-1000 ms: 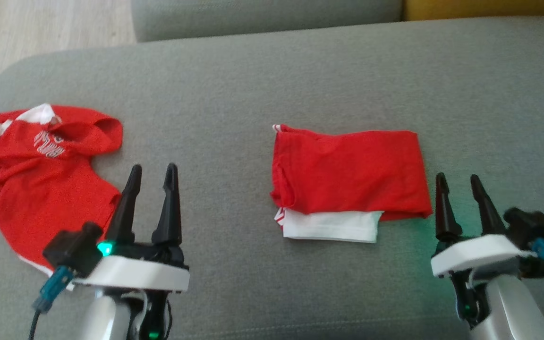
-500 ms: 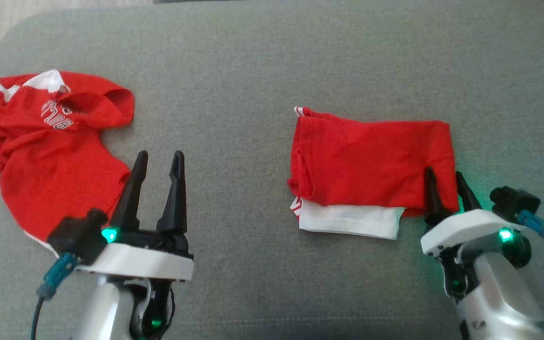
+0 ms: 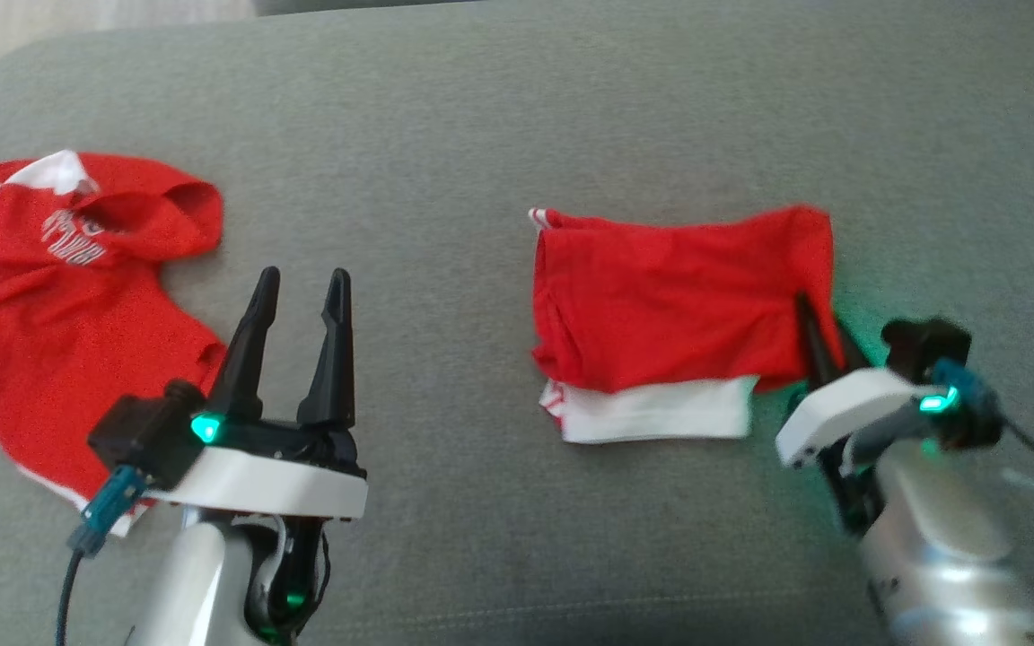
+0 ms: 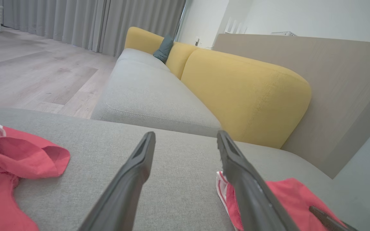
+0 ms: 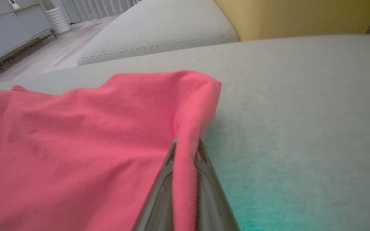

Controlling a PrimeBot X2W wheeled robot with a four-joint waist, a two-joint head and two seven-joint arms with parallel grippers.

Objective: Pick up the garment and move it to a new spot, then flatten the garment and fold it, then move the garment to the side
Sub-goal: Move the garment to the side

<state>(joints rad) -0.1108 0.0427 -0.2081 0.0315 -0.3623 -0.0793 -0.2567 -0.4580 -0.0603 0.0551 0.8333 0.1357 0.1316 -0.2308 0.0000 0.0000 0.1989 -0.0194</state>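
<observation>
1. Since half a second earlier, the right tool (image 5: 186,146) had gone from spread fingers over the folded garment's (image 3: 670,305) 4 o'clock corner to a pinch on its 3 o'clock edge. That edge had risen into a bunched ridge.
2. In the right wrist view, the right tool gripped a fold of the garment's red cloth between its two fingers.
3. The folded garment lay on the grey cushion (image 3: 481,135), toward 3 o'clock from the middle of the head view. A white layer stuck out along its 6 o'clock edge.
4. The left tool (image 3: 305,276) had its fingers spread and held nothing, well apart from the garment, on its 9 o'clock side.
5. A crumpled red jersey (image 3: 50,314) with white lettering lay at 9 o'clock of the left tool.
6. In the left wrist view, a yellow backrest (image 4: 246,93) stood beyond the cushion toward 12 o'clock.
</observation>
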